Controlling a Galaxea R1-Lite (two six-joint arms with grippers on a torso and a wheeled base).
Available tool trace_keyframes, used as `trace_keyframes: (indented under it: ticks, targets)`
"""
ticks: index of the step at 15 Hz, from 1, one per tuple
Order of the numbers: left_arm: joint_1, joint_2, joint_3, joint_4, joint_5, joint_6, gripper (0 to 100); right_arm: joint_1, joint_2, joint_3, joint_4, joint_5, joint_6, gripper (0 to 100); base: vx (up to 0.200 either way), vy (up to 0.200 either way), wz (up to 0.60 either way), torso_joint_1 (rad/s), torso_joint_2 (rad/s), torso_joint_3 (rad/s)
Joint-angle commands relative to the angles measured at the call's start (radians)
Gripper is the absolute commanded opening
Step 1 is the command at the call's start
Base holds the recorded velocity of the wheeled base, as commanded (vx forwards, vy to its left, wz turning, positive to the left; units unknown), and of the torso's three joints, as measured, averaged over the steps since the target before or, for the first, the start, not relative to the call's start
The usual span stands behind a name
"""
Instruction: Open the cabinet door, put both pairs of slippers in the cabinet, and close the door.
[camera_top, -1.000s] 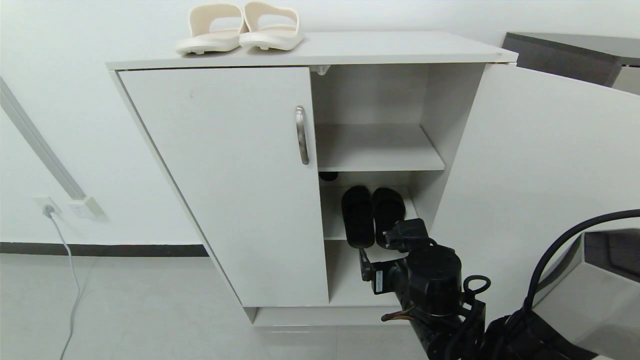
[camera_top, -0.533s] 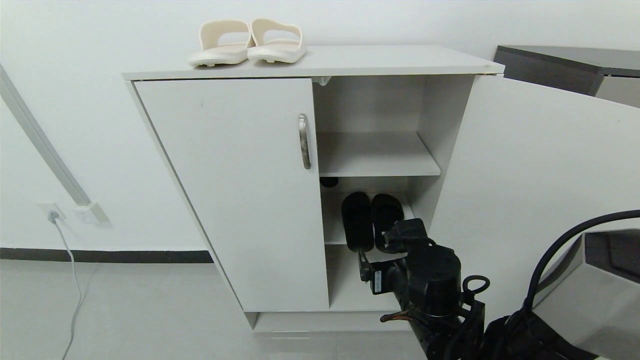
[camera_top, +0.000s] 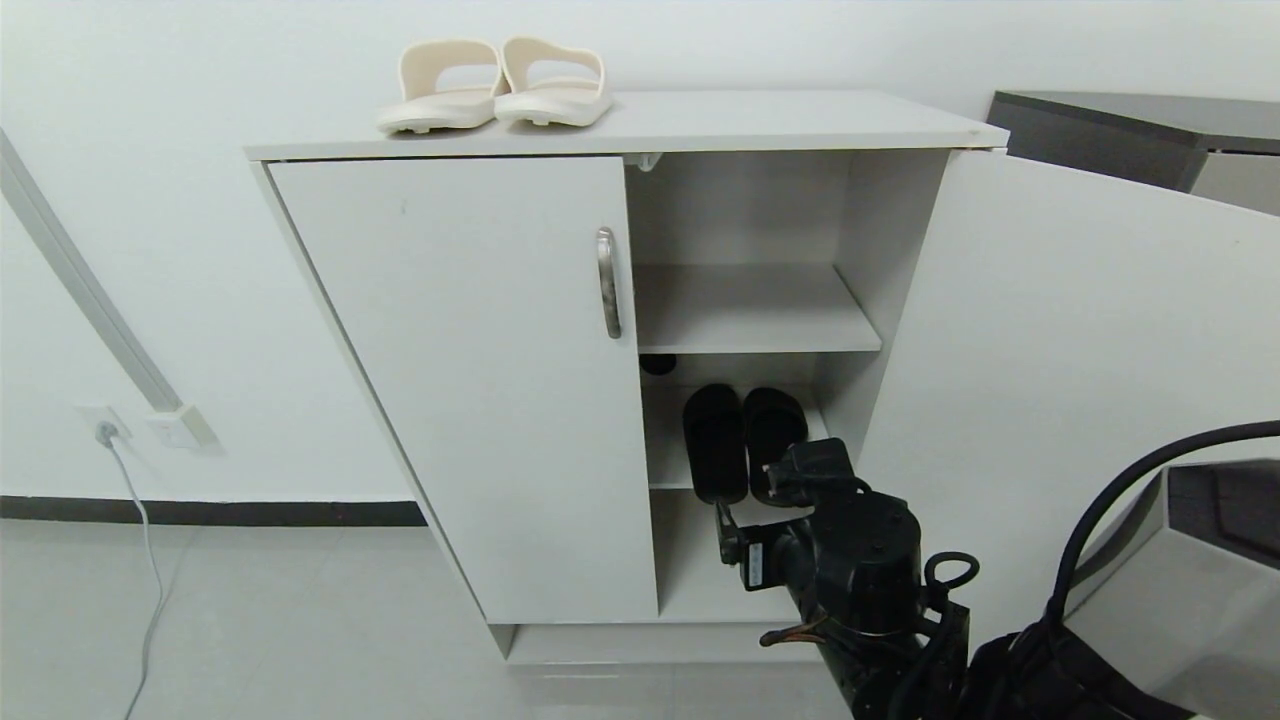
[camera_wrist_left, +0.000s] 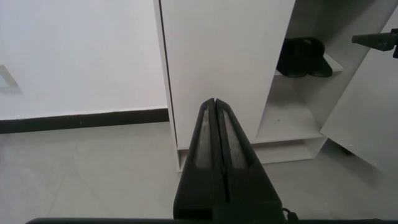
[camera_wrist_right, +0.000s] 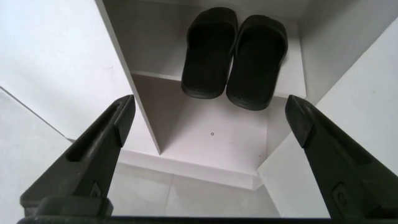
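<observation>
Slippers in black (camera_top: 745, 440) lay as a pair on the middle shelf (camera_top: 665, 440) of the white cabinet (camera_top: 800, 112), side by side and touching, their near ends jutting a little over the shelf's front edge. The other pair, cream slippers (camera_top: 497, 85), sat on the cabinet's top board toward its left end, also side by side, close to the wall. The cabinet's left door (camera_top: 470, 380) was shut, its metal handle (camera_top: 606, 283) upright at the inner edge. The right door (camera_top: 1060, 350) stood swung wide open, showing the upper shelf (camera_top: 750, 310) above the black pair and the bottom compartment (camera_top: 700, 570) below it.

The right gripper (camera_wrist_right: 210, 104) hung in front of the open side, just outside the cabinet at the level below the black slippers, its jaws spread wide apart and holding nothing. The left gripper (camera_wrist_left: 214, 106) was held well above the floor in front of the closed door, well apart from it, its two fingers pressed together with nothing between them.

The cabinet stood against a plain white wall (camera_top: 150, 200) on a floor of pale grey tiles (camera_top: 250, 620), with a dark skirting strip (camera_top: 200, 506) along the wall's foot. Left of the cabinet a grey slanted conduit (camera_top: 80, 290) ran down the wall to a small box (camera_top: 180, 425), and beside it a socket (camera_top: 97, 420) fed a cable (camera_top: 145, 560) that trailed to the floor. A dark grey unit (camera_top: 1130, 115) stood beyond the open door.
</observation>
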Motion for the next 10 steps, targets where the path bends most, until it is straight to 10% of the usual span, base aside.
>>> trace_keyframes:
  ticks: [1, 10]
  targets:
    - [0.0, 0.001, 0.0, 0.0, 0.0, 0.001, 0, 0.001, 0.005, 0.0, 0.0, 0.0, 0.0, 100, 0.0, 0.0, 0.0, 0.0, 0.0, 0.0]
    - [0.0, 0.001, 0.0, 0.0, 0.0, 0.001, 0, 0.004, 0.005, 0.002, 0.0, 0.0, 0.0, 100, 0.0, 0.178, 0.0, 0.003, 0.0, 0.004]
